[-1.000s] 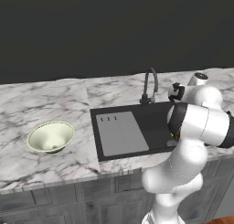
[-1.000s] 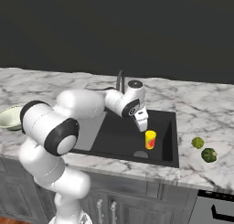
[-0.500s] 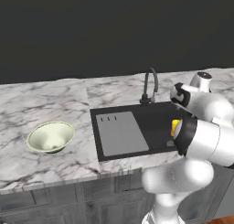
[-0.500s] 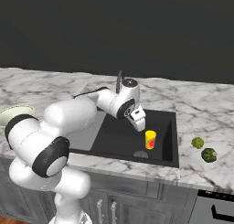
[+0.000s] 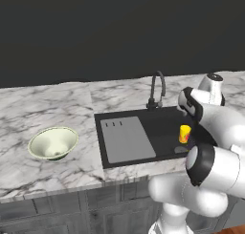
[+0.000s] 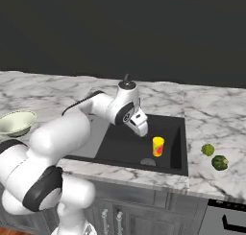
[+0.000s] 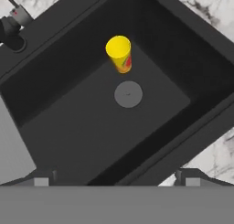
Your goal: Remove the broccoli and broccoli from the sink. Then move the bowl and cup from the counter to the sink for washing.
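A yellow cup is standing upright in the black sink, beside the round drain. The gripper is hovering above the basin with its fingers spread wide, holding nothing. Two broccoli florets are lying on the counter right of the sink. The bowl is sitting on the counter at left.

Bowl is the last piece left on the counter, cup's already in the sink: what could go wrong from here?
1. The bowl is wide and shallow; the open gripper may only catch its rim, so it could slip.
2. The cup stands upright in the sink beside the drain; a bowl lowered there could topple it.
3. The tap stands along the path from bowl to basin and could be clipped.
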